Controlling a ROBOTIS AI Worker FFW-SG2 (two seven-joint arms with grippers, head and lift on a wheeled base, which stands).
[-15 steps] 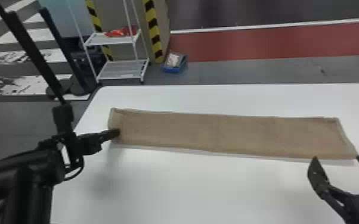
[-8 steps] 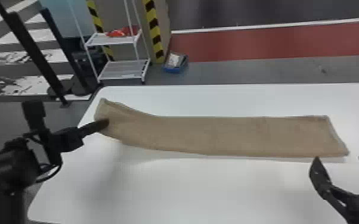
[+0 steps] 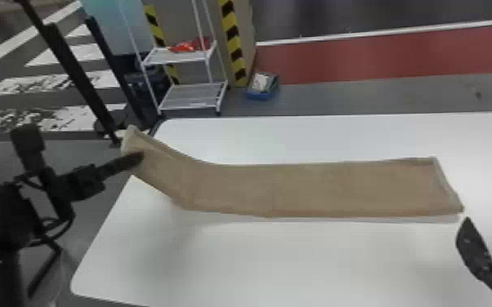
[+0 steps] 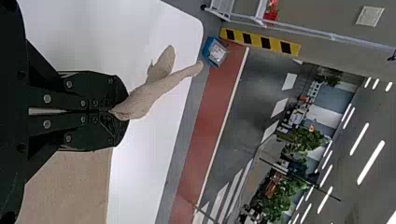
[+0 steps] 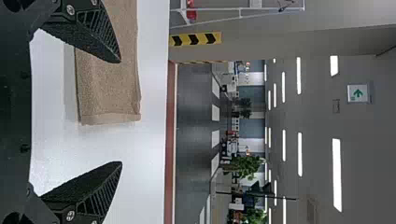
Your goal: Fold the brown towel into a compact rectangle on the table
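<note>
One brown towel, laid out as one long strip across one white tabletop. Its left end was raised off the tabletop, slanting up from the flat stretch, near the table's left edge; the right part lay flat. Two grippers counted. Left gripper held the towel's raised end; in the left wrist view its two fingers were closed together on a pinch of brown cloth, with two flaps of cloth sticking out past the tips. Right gripper was near the towel's right end, on the side toward the robot, holding nothing. Its two fingers were wide apart in the right wrist view, one overlapping the towel in that view, the other over white tabletop. Behind the table: one white rack with two shelves showing and red stuff on the upper one. One blue bin sat on the floor beside a post with yellow-and-black striping, something whitish inside; contents too blurred to name. One red floor band ran beyond it. One green-and-white sign in the right wrist view.
</note>
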